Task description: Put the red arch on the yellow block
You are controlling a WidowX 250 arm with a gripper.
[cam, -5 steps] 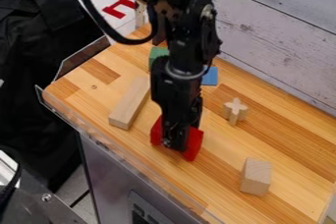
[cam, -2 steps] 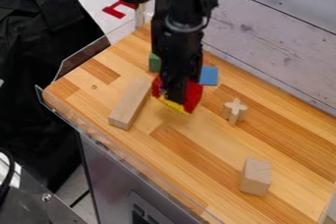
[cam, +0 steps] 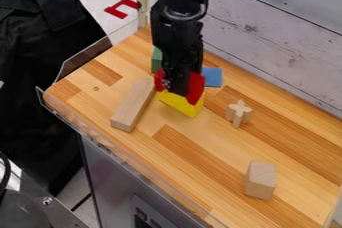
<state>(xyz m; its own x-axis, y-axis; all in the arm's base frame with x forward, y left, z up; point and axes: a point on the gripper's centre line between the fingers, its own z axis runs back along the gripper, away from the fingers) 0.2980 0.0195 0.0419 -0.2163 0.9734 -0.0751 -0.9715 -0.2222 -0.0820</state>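
The black gripper (cam: 176, 88) hangs over the upper middle of the wooden counter, shut on the red arch (cam: 195, 89). Red shows on both sides of the gripper, while the arch's middle is hidden behind it. Directly below and partly behind the arch is the yellow block (cam: 182, 104), its front face in view and its top mostly covered. Whether arch and block touch, I cannot tell.
A long wooden block (cam: 133, 105) lies left of the yellow block. Behind are a green block (cam: 157, 59) and a blue block (cam: 212, 77). To the right stand a cross-shaped piece (cam: 238, 113) and a wooden block (cam: 260, 179). A plank wall (cam: 280, 37) borders the back.
From the counter's middle, the gripper has moved up and back in the view with the red arch. The yellow block, hidden at first, now shows beneath it.
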